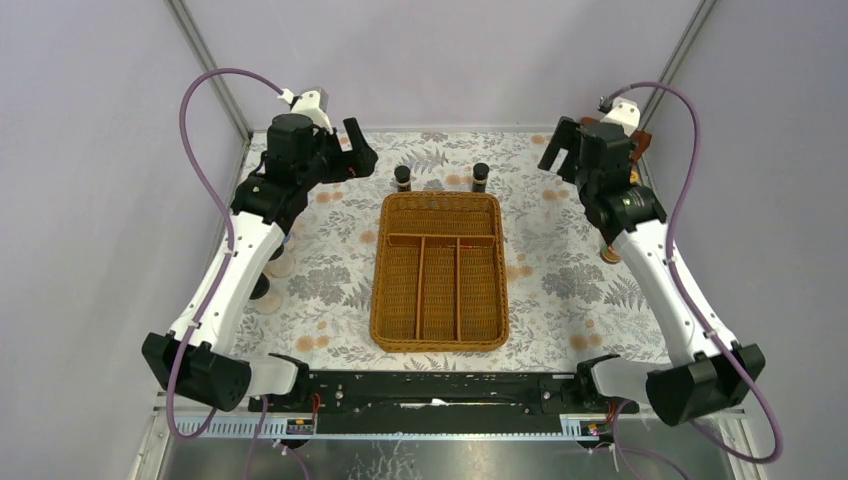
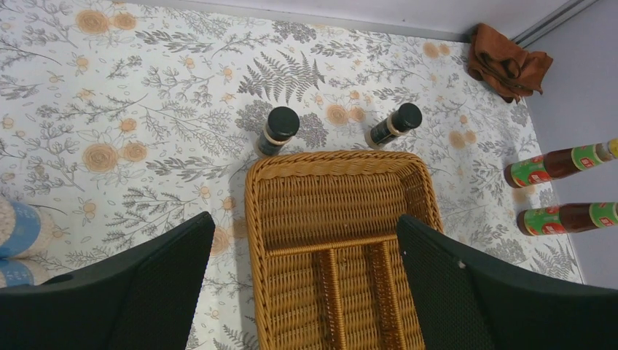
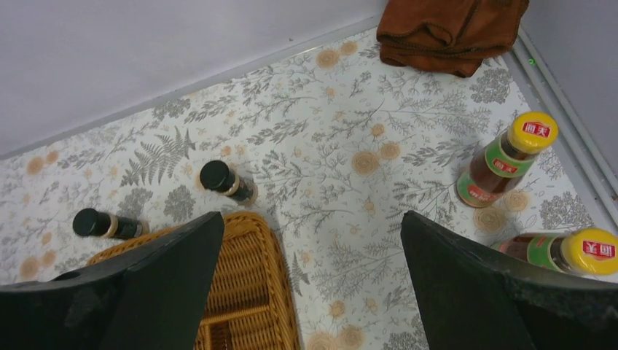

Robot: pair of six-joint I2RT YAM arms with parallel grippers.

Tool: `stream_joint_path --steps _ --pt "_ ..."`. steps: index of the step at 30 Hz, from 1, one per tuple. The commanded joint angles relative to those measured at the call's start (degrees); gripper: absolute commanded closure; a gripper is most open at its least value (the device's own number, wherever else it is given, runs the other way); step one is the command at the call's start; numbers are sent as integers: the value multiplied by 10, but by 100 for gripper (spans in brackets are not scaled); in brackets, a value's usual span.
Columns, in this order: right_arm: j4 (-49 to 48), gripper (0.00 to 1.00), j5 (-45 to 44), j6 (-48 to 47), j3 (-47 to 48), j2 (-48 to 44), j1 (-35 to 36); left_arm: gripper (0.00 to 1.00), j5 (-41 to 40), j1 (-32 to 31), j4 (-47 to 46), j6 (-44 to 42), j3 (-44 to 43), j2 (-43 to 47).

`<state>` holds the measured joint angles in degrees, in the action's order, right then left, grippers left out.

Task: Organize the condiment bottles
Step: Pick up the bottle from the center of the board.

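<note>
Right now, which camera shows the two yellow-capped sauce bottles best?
The right wrist view: both sauce bottles show caps and labels, one partly hidden by the right gripper. The left wrist view crops both at its right edge, caps mostly lost. In the top view, the right arm hides them almost entirely.

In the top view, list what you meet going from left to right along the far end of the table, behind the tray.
In order: left gripper → left dark bottle → right dark bottle → right gripper.
</note>
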<state>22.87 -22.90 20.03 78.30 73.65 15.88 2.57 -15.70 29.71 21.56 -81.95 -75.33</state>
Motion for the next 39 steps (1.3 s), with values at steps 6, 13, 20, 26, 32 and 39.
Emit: stream_joint_path --steps 6,13,20,26,32,39 --pt "-101 0 135 -67 -138 -192 9 1 33 -9 -6 22 20 28" --pt "-104 0 220 -64 -127 -252 9 1 26 -20 -12 28 27 48" --pt "-166 0 372 -12 -109 -260 9 1 29 -26 -26 31 25 61" --pt "-197 0 436 -10 -120 -248 9 1 42 -27 -33 27 29 72" --pt "-66 6 314 -89 -68 -204 9 1 65 -32 -44 26 45 73" --pt "58 7 -2 -124 -41 -170 9 1 80 -40 -57 26 65 68"
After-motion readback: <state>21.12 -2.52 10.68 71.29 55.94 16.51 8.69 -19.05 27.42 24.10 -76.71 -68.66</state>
